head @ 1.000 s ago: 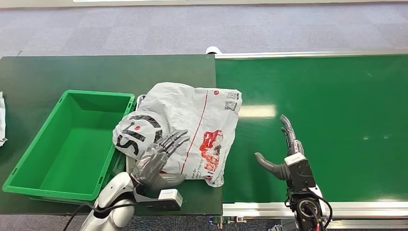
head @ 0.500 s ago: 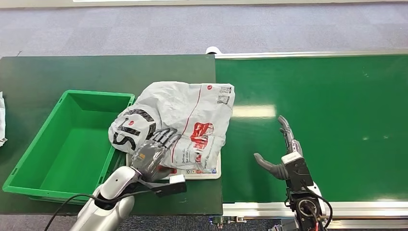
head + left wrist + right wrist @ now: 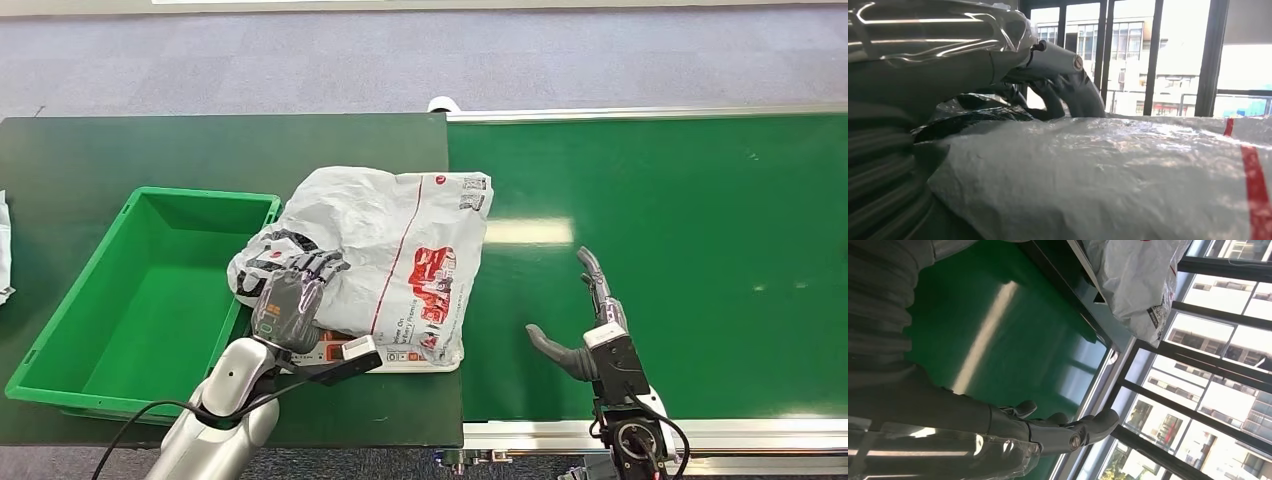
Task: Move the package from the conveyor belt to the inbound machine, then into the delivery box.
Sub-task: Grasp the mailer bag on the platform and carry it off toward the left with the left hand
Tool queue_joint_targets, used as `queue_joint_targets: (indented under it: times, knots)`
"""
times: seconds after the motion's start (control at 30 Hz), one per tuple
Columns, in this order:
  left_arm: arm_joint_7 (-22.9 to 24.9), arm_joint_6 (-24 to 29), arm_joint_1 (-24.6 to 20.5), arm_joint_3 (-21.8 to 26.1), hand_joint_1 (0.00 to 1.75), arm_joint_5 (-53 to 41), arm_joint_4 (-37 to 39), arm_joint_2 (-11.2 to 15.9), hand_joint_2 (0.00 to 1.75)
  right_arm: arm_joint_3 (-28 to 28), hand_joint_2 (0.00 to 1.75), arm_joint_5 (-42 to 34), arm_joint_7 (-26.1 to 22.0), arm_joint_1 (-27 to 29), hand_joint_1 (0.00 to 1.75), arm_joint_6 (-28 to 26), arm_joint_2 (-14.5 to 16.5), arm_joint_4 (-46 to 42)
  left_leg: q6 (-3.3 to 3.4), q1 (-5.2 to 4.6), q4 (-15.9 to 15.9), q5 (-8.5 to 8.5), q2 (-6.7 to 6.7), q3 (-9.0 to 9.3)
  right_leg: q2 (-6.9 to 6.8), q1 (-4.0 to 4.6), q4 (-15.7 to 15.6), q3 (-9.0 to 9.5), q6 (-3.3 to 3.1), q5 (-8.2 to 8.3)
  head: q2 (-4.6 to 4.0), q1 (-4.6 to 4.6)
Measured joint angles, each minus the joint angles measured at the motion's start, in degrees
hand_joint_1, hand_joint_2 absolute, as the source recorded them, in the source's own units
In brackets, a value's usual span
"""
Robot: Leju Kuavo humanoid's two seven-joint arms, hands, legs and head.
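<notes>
The package (image 3: 400,250) is a crumpled white plastic mailer with red and black print. It lies on the flat white inbound machine on the dark table, and its right edge reaches just over the conveyor belt (image 3: 680,220). My left hand (image 3: 288,300) grips the package's left, black-printed end beside the green box (image 3: 205,194). In the left wrist view its fingers (image 3: 1068,95) curl down into the bag (image 3: 1108,175). My right hand (image 3: 590,330) hovers open over the belt, right of the package and apart from it. The right wrist view shows that hand (image 3: 1048,432) spread, with the package (image 3: 1133,280) beyond.
The green box is empty and sits on the dark green table (image 3: 200,150), left of the package. A scrap of white material (image 3: 3,250) lies at the table's far left edge. The belt's metal rail (image 3: 650,113) runs along the far side.
The package has shifted only slightly. My left hand moved from the package's near side up to its left end by the box. The right hand stayed in place.
</notes>
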Motion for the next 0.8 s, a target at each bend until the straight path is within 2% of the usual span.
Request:
queue_joint_targets:
  times: [0.33, 0.47, 0.63, 0.73, 0.8]
  knots:
    - [-3.99, 1.97, 0.15, 0.45, 1.75, 3.91, -0.02, -0.82, 1.75, 0.0, 1.75, -0.18, -0.62, -0.09, 0.0, 0.0, -0.04, 0.2, 0.0, 0.0, 0.0, 0.0, 0.0, 0.0, 0.0, 0.01, 0.0, -0.01, 0.0, 0.0, 0.0, 0.0]
    - [-7.01, 7.12, 0.27, 0.81, 1.75, 6.59, -0.58, -1.08, 1.75, 0.0, 1.75, -0.54, -0.71, -0.19, 0.0, 0.0, -0.05, 0.31, 0.0, 0.0, 0.0, 0.0, 0.0, 0.0, 0.0, 0.0, 0.0, 0.0, 0.0, 0.0, 0.0, 0.0]
    - [-12.01, 15.8, 0.49, 2.79, 1.75, 10.52, -3.59, -1.8, 1.75, 0.0, 1.75, -1.02, -0.74, -0.25, 0.0, -0.08, -0.06, 0.42, 0.0, 0.0, 0.0, 0.0, 0.0, -0.01, 0.0, 0.0, 0.0, -0.01, 0.0, 0.0, 0.0, -0.01]
    - [-15.3, 16.72, 0.76, 4.79, 1.75, 11.26, -5.95, -2.67, 1.75, 0.0, 1.75, -1.25, -0.74, -0.27, 0.0, -0.17, -0.09, 0.5, 0.0, 0.0, 0.0, 0.0, -0.01, -0.01, 0.0, 0.0, 0.0, -0.01, 0.0, 0.0, 0.0, -0.01]
    - [-20.95, 16.73, 1.39, 7.57, 1.75, 11.19, -8.34, -4.44, 1.75, 0.0, 1.75, -1.6, -0.74, -0.29, 0.0, -0.43, -0.13, 0.62, 0.0, 0.0, 0.0, 0.0, -0.01, -0.03, 0.0, 0.01, 0.0, -0.01, 0.0, 0.0, 0.0, 0.0]
